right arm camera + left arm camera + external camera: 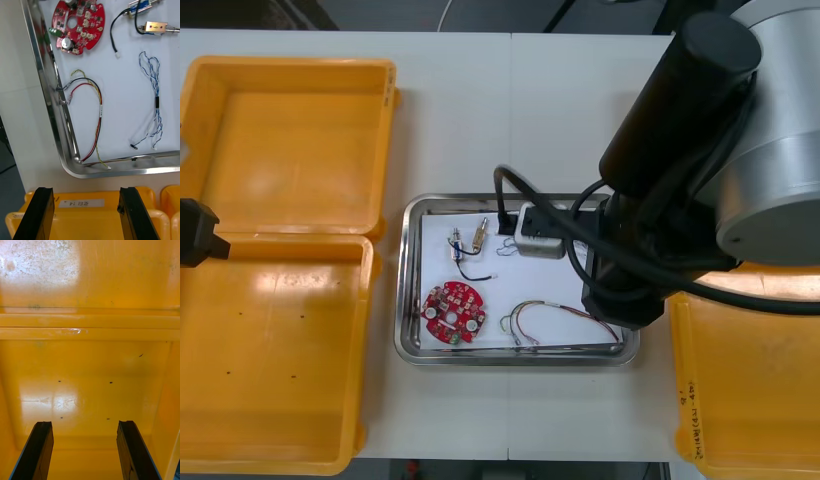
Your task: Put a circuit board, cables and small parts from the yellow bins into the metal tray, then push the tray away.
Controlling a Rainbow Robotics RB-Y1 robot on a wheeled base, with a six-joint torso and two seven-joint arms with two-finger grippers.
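Right pincer: fingers apart, holding nothing, over the right end of the metal tray. Metal tray sits on the worktop just beyond its fingertips, corner nearest.

Loaded:
- one circuit board
- three cables: red and yellow cable, blue and white cable, black cable
- two small metal parts

Judgement: tray stiff, slick, light, so it should slide easily. Press on the near rim mid-side, not the corner, or it swivels. Loose contents may shift.

Left pincer: spread, empty, above the left yellow bin.
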